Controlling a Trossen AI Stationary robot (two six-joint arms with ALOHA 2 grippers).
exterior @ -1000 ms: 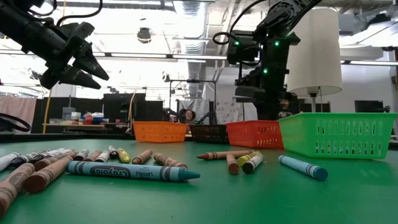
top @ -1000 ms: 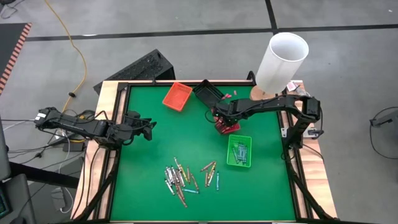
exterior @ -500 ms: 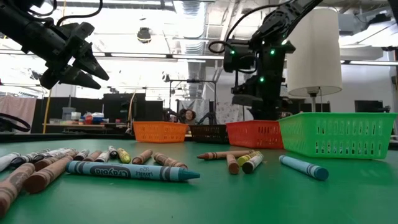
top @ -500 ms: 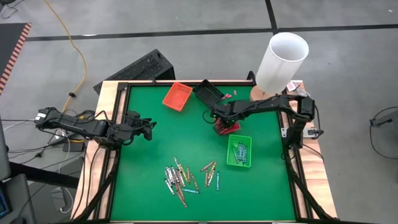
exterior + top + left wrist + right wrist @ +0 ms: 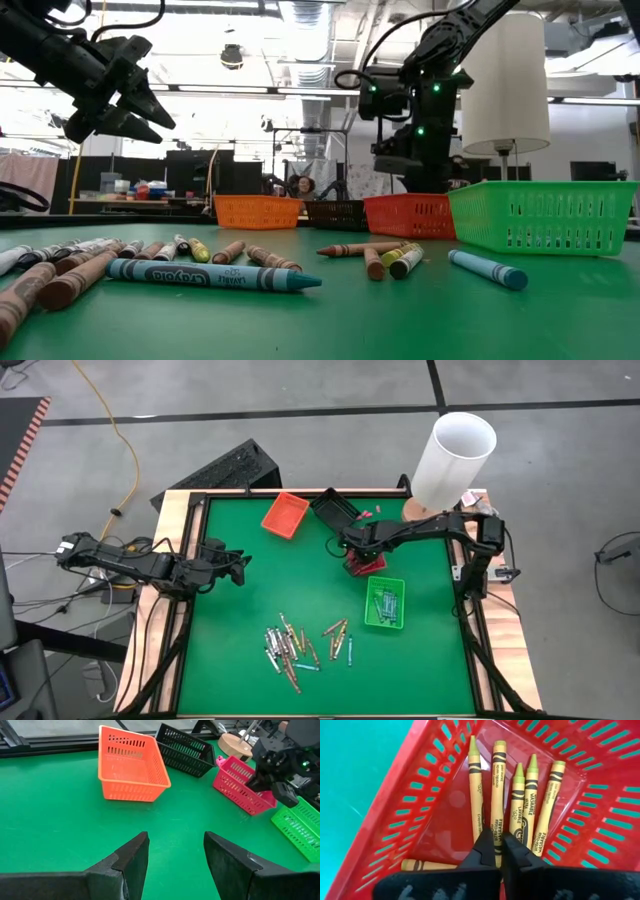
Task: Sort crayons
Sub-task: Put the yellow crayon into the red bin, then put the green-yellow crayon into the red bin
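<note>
My right gripper (image 5: 360, 557) is down inside the red tray (image 5: 372, 567), its fingers nearly together beside one yellow-green crayon (image 5: 497, 795). Several like crayons (image 5: 530, 800) lie on the tray's floor. In the low view the fingertips are hidden behind the red tray's wall (image 5: 415, 215). A loose pile of crayons (image 5: 290, 645) lies flat on the green table near its front. My left gripper (image 5: 240, 565) is open and empty above the table's left edge; it also shows in the low view (image 5: 150, 110) and the left wrist view (image 5: 175, 855). My right gripper holds nothing between its two fingers. The fingers come from above, pointing down. The crayon lies level among the other crayons on the tray's floor.
A green tray (image 5: 385, 603) holding crayons stands just nearer than the red one. An orange tray (image 5: 285, 515) and a black tray (image 5: 335, 510) stand at the far side. A tall white cylinder (image 5: 455, 455) stands at the far right corner.
My right gripper has shifted a little downward while staying low over the red tray.
</note>
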